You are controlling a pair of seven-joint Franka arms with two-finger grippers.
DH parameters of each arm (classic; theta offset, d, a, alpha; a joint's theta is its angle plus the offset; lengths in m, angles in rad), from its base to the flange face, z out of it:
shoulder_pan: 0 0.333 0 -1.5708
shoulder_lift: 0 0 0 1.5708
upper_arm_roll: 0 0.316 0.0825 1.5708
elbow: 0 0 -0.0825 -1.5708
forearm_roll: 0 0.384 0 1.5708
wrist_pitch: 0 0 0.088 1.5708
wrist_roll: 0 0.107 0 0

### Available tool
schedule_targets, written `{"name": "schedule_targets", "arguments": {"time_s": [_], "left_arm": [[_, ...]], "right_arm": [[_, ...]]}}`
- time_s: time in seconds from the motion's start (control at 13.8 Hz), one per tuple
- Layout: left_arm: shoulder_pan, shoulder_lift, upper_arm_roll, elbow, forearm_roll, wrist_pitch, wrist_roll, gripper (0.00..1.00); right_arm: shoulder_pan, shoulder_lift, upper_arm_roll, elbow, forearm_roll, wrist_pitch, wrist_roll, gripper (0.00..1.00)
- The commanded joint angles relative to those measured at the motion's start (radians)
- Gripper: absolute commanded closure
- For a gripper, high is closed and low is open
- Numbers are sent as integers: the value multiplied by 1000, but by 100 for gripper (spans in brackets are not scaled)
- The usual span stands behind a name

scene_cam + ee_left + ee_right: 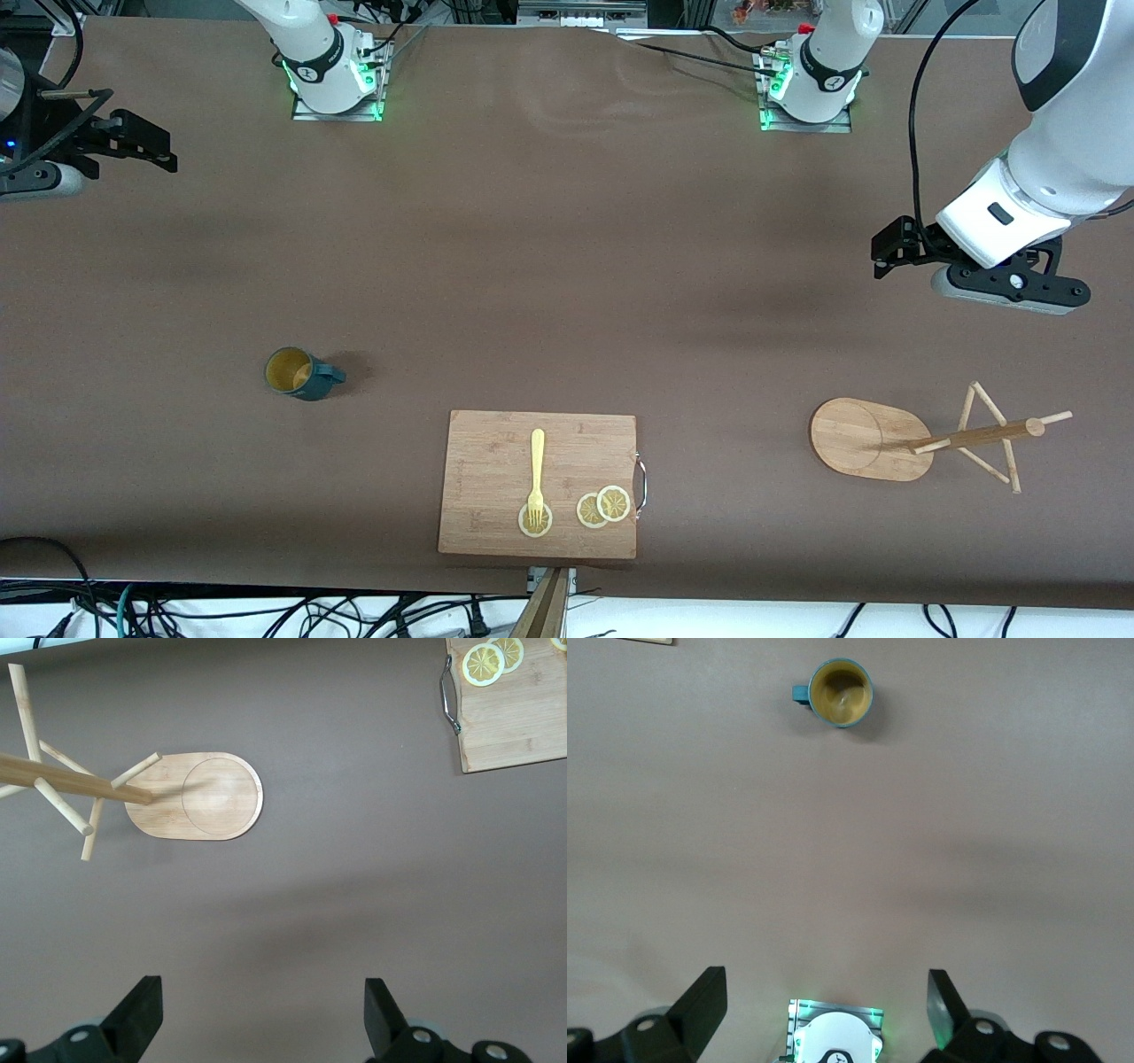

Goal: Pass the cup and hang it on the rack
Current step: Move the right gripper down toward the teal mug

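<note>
Brown cloth covers the big table (567, 266), and black wires lie on the floor along the edge closest to the front camera. Closest to that camera on the table sits a wooden cutting board (496, 461) with a metal handle (641, 483) on the side toward the left arm's end. On the board lies a yellow fork (536, 474), with its prongs resting on a lemon slice (535, 521). Two more lemon slices (603, 506) lie just beside it, one partly on top of the other. A little farther from the camera, toward the left arm's end of the table, is the rack (873, 439). It has a flat oval base, a pole near one end and thin pegs sticking out. No cup hangs on it. Toward the right arm's end, a bit farther from the camera than the board, stands the cup (299, 373). It is dark teal outside and yellow inside. It stands upright by itself, and its small handle points toward the middle of the table. It is well apart from the rack, with the board between them. Higher up, the left gripper (263, 1028) hangs in the air over bare table near the rack, with its fingers spread wide and nothing in them. The right gripper (827, 1023) hangs over the right arm's end of the table, well apart from the cup, also wide open with nothing in it. Farthest of all, the two arm bases stand along the table's edge with green lights glowing.
</note>
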Motion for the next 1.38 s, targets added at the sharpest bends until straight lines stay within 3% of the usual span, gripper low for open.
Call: {"name": "schedule_targets", "arguments": {"time_s": [0.0, 0.22, 0.44, 0.65, 0.87, 1.31], "left_arm": [[3, 12, -4, 27, 9, -7, 8, 0], [3, 11, -4, 27, 9, -7, 8, 0], [3, 11, -4, 27, 9, -7, 6, 0], [3, 11, -4, 27, 9, -7, 8, 0], [1, 11, -4, 28, 10, -7, 9, 0], [9, 12, -3, 28, 15, -7, 20, 0]], "right_arm": [[-11, -7, 7, -31, -10, 16, 5, 0], [-11, -10, 7, -135, -10, 114, 11, 0], [-14, 44, 7, -270, -27, 351, 2, 0], [-16, 218, 6, -267, -35, 545, -22, 0], [-17, 319, 6, -251, -35, 695, -35, 1], [-25, 490, 6, -143, -32, 798, -35, 2]]}}
